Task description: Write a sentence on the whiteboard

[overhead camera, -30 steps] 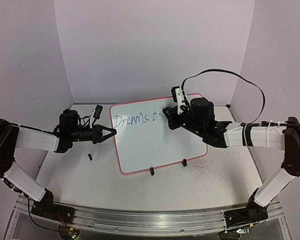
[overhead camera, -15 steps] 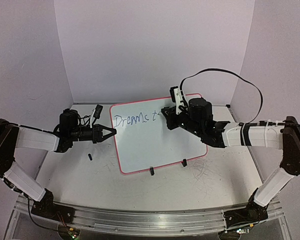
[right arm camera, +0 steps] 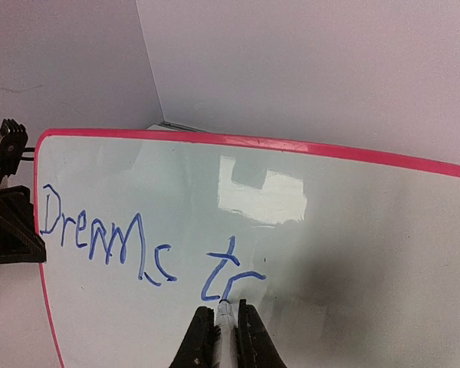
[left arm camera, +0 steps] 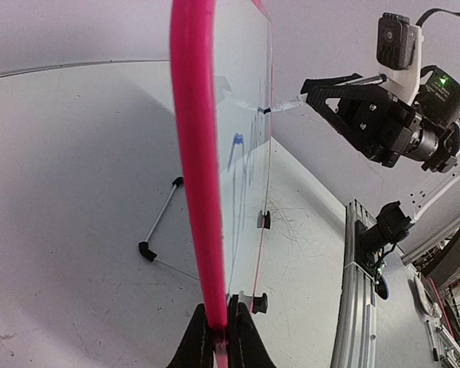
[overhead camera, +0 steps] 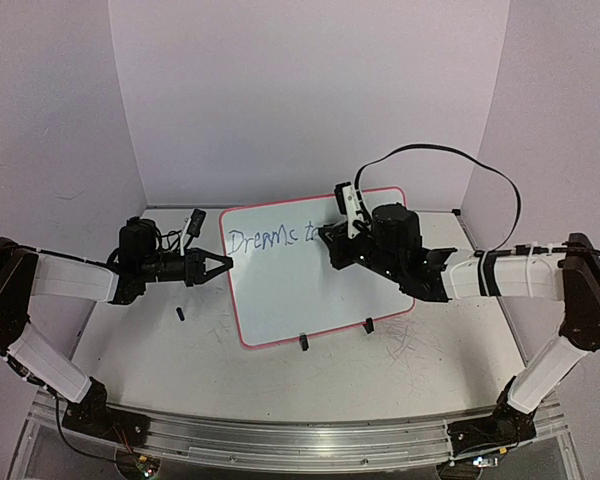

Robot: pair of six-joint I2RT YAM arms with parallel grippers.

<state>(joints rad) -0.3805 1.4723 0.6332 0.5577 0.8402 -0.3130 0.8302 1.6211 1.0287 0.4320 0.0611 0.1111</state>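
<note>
On the tabletop the whiteboard (overhead camera: pixel 300 290) stands, long axis left-right; left hand (overhead camera: pixel 226 264) clamps its rim, right hand (right arm camera: pixel 225 328) clamps marker (right arm camera: pixel 225 308).

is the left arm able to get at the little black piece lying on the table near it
Probably not right now: the left tool is shut on the whiteboard rim. The black piece lies close by, unobstructed, so only after letting go.

Most of the marker (right arm camera: pixel 225 310) behind right fingers (right arm camera: pixel 202 342)
</note>
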